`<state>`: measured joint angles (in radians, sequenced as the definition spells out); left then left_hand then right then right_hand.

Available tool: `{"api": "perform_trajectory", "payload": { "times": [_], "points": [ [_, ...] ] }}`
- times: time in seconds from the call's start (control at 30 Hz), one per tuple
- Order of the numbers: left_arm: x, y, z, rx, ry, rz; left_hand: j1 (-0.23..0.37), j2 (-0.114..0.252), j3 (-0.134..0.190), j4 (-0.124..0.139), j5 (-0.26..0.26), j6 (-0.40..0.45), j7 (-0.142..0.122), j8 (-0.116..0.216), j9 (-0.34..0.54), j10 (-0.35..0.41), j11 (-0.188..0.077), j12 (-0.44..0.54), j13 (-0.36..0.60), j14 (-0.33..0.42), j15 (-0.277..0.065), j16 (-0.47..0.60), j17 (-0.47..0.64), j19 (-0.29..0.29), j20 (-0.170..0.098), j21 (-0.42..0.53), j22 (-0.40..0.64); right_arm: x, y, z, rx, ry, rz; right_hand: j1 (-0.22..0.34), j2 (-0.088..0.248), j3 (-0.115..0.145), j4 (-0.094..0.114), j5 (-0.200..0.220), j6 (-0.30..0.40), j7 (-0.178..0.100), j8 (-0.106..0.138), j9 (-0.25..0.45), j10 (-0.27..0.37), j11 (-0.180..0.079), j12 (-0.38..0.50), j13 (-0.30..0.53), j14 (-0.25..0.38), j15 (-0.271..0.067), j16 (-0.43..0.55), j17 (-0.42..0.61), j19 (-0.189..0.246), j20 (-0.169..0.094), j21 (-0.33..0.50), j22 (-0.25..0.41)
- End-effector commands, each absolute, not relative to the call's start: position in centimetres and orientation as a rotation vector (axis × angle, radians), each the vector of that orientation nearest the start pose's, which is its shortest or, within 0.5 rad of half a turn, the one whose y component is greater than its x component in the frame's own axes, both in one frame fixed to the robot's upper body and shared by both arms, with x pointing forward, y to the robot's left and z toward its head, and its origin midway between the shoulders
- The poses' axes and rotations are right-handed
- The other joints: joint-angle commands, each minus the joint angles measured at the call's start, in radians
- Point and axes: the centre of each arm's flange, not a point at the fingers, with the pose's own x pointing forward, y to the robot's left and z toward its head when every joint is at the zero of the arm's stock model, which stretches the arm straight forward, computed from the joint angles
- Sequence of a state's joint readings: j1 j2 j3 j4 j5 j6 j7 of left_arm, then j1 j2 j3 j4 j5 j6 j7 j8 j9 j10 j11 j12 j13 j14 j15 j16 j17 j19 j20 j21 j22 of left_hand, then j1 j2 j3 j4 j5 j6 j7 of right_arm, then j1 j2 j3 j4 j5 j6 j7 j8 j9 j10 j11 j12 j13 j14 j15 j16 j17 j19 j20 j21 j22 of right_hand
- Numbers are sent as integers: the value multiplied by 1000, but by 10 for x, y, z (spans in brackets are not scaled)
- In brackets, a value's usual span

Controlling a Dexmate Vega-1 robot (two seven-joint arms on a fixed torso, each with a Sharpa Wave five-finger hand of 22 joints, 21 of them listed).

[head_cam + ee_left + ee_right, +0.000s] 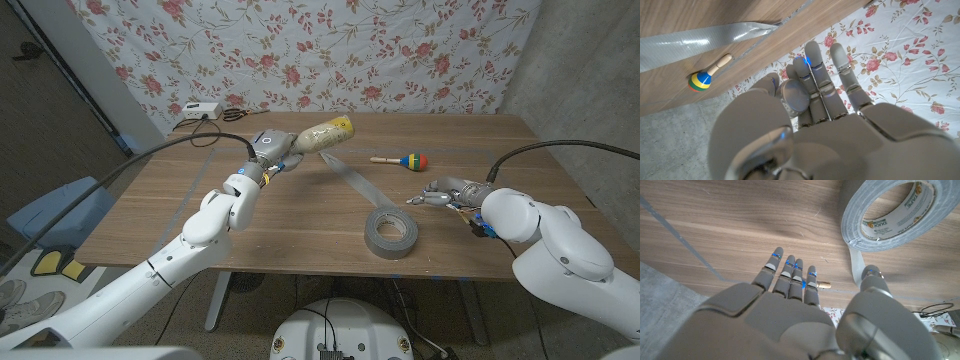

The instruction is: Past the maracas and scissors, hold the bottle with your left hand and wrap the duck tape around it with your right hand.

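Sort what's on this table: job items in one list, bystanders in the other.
Job:
bottle, held up by the left hand
tape roll, its strip ending short of the bottle
right hand

Lying about:
maraca
scissors
white box

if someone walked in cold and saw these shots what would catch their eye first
Probably the long strip of grey tape stretched across the wooden table, running from the roll of duct tape near the front edge to a loose end short of the bottle that the left hand grips above the table. Next, the bright striped maraca lying beyond the open right hand, and the rose-patterned sheet behind.
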<state>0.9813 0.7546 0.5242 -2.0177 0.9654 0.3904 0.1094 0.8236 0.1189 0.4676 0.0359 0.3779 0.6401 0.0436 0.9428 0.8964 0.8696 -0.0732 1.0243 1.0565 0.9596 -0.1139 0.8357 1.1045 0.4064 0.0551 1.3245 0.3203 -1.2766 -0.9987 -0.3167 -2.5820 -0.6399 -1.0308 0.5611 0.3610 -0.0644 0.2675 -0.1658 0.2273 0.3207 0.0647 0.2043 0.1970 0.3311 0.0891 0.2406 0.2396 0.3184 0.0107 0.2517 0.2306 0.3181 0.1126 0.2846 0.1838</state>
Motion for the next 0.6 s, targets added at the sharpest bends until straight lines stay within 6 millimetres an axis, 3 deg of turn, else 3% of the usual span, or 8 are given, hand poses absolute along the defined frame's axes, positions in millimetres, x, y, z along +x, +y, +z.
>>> {"api": "perform_trajectory", "payload": {
  "times": [0.03,0.6],
  "points": [
    [528,197,24,1575,-799,366,-59,67,132,120,9,133,27,0,2,1,-2,-4,5,10,3,-5,4,-2,0,11,-4,431,-226,-45,-1429,9,87,14,-3,-3,-1,11,12,-3,7,2,9,-1,7,4,6,-1,5,5,12,-3,4,6],
    [521,202,24,1576,-800,382,-66,68,138,118,7,129,27,-1,7,3,-2,-9,7,15,6,-12,8,-11,0,31,-29,449,-202,-55,-1542,94,93,37,-2,-9,9,27,10,-6,5,4,-5,-6,9,14,-7,-5,6,20,9,0,-1,8]
  ]
}}
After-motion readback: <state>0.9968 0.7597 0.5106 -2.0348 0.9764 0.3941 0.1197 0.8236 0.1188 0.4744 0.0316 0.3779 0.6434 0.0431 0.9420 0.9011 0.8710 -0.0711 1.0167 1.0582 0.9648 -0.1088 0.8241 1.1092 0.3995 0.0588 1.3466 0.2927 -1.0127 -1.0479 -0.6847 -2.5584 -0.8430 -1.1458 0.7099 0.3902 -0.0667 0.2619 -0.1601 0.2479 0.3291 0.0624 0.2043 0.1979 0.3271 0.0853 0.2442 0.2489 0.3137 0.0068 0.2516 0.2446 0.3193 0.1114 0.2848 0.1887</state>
